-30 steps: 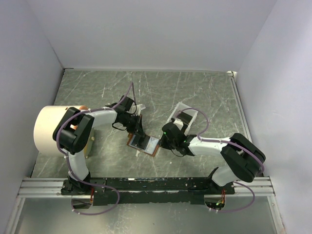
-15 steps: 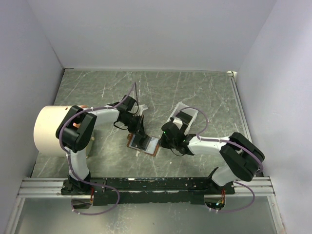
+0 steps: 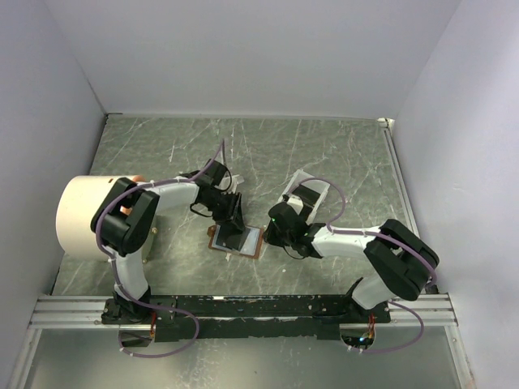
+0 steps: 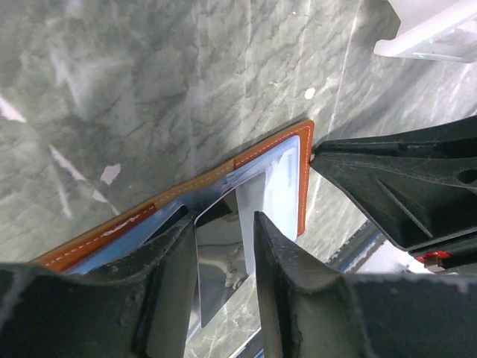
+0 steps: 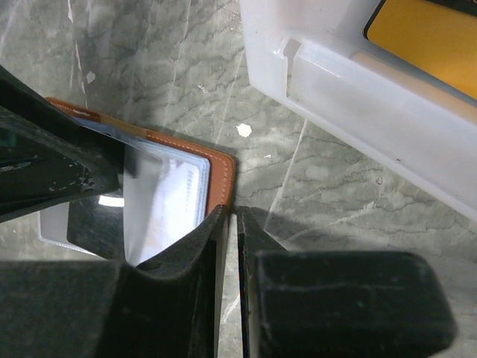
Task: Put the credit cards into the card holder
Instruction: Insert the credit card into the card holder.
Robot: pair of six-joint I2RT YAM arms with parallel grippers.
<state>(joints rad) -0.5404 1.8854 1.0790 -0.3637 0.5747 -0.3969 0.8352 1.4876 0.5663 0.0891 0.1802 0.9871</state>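
card holder (image 3: 250,241) is laid open on the table (image 3: 162,154), front middle | dark credit card (image 4: 222,261) (shiny) is seen partly in its sleeve | left gripper (image 4: 221,224) is tilted down over it, jaws parted | right gripper (image 5: 229,216), reaching low, is pinched on the holder's right edge

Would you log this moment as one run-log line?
left gripper: open above card | card: in open card holder | right gripper: pinches card holder edge

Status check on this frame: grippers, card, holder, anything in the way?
Jaws: left gripper open astride a dark card lying on the open card holder; right gripper shut on its edge. Beside it, apart: white tray. Nothing blocking.
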